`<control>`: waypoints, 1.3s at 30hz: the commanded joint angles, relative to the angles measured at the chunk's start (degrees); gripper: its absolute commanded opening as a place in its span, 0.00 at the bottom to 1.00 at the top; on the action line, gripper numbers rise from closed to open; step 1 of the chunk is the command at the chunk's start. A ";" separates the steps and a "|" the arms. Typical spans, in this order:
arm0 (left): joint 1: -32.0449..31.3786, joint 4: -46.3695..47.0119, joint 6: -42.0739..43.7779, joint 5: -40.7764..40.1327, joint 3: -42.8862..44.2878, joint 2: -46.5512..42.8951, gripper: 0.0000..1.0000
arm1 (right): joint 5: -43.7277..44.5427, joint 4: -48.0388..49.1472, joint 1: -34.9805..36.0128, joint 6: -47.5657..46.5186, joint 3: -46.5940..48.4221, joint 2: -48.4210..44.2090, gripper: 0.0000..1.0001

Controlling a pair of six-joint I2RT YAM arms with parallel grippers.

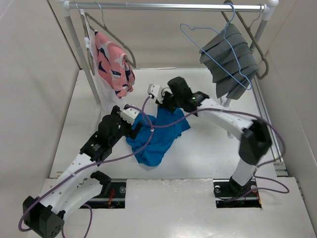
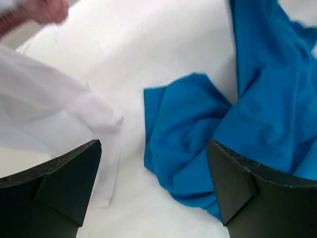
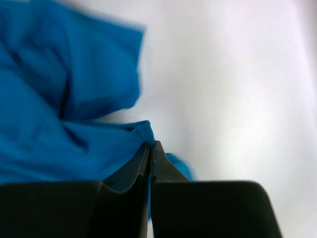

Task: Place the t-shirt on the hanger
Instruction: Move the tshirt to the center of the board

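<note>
The bright blue t-shirt point(image 1: 158, 136) lies crumpled on the white table between both arms. My right gripper point(image 1: 165, 108) sits at its far edge. In the right wrist view that gripper point(image 3: 151, 145) is shut, and a fold of the t-shirt point(image 3: 49, 99) rises into its tips. My left gripper point(image 1: 134, 130) hovers at the shirt's left side. Its jaws point(image 2: 153, 148) stand wide open over a fold of the t-shirt point(image 2: 257, 99), gripping nothing. The thin light-blue wire hanger point(image 1: 198, 45) hangs from the rail at the back right, in front of a grey garment.
A metal rail point(image 1: 168, 6) spans the back. A pink patterned garment point(image 1: 115, 64) hangs at its left, a pleated grey garment point(image 1: 230, 59) at its right, both on thicker grey-brown hangers point(image 1: 106, 29). White cloth point(image 2: 49, 109) lies left of my left gripper.
</note>
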 commanded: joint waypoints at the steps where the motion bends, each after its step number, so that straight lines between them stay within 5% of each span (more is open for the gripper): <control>1: 0.07 7.07 -2.02 0.56 3.41 -1.25 0.84 | 4.91 -0.61 2.99 -0.55 0.67 -16.79 0.00; 11: -0.46 8.57 1.57 19.98 9.14 1.12 0.83 | 1.74 -0.09 3.52 0.58 -19.00 -46.61 0.00; 18: -1.60 1.99 14.03 33.43 7.21 9.98 0.82 | 5.87 -8.33 4.05 21.31 -44.40 -68.33 0.00; 20: -3.09 0.67 16.16 32.66 7.20 17.33 0.82 | 7.53 -12.02 4.05 28.52 -48.64 -70.19 0.17; 21: -3.70 -0.03 17.47 32.65 8.68 20.16 0.84 | 9.28 -13.96 4.05 30.02 -48.65 -70.71 0.34; 23: -4.41 -1.26 21.26 32.65 10.80 28.40 0.92 | 11.14 -18.01 4.05 32.74 -47.78 -70.20 0.90; 24: -4.94 -1.79 21.96 32.65 13.16 30.89 0.94 | 13.50 -19.07 4.05 33.28 -46.98 -70.19 1.00; 31: -9.33 -1.27 32.93 30.45 14.68 39.44 0.99 | 19.06 -14.08 3.44 32.07 -41.71 -62.21 1.00; 32: -10.03 -1.97 34.35 30.45 14.67 39.44 0.96 | 18.10 -11.11 2.91 31.28 -41.70 -60.19 1.00; 35: -10.04 -7.32 39.09 31.24 13.27 39.97 0.36 | 13.37 -7.22 -0.07 27.06 -41.09 -51.75 0.96; 36: -10.04 -10.29 40.41 31.24 12.57 39.36 0.00 | 9.43 -3.64 -2.26 25.14 -42.13 -48.52 0.84; 38: -10.04 -12.77 40.43 31.24 11.78 37.43 0.00 | 6.08 0.59 -4.03 23.54 -43.28 -46.03 0.62; 39: -10.04 -14.09 42.34 31.24 10.82 36.03 0.00 | 4.83 4.09 -4.73 23.01 -43.81 -44.89 0.31</control>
